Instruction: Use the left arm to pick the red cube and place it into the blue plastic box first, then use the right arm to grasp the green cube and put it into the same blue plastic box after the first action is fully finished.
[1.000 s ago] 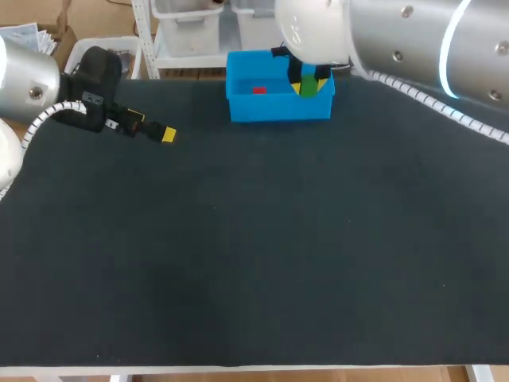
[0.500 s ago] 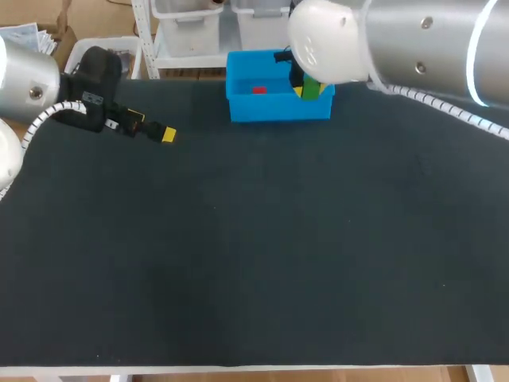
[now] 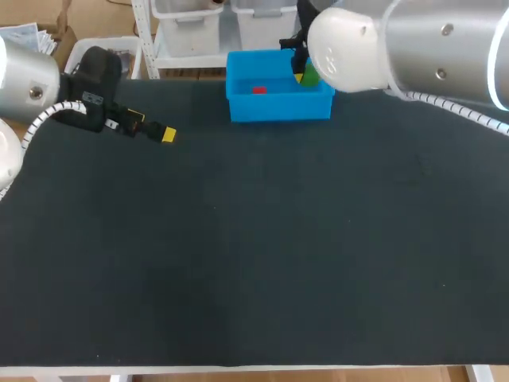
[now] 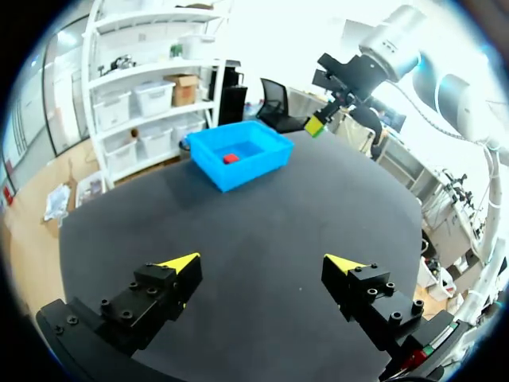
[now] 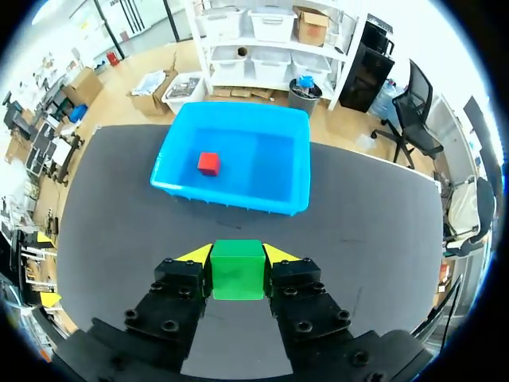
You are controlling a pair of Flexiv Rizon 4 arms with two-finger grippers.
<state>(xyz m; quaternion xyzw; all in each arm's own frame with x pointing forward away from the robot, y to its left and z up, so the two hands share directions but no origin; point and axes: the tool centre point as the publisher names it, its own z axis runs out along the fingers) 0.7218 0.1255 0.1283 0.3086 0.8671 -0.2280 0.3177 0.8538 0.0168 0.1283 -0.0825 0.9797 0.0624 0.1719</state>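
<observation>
Head view: red cube [image 3: 259, 90] lies in the blue box [image 3: 278, 109]; green cube [image 3: 310, 76] hangs above the box's right end.
Left wrist view: left jaws gape empty over the counter [image 4: 262, 231], box well ahead.
Right wrist view: right jaws clamp the green cube.

Blk matte table [image 3: 254, 263], white front edge, evenly lit.

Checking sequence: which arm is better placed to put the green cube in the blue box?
Right: the right gripper holds the green cube by the blue box; the left gripper is open, farther off.
</observation>
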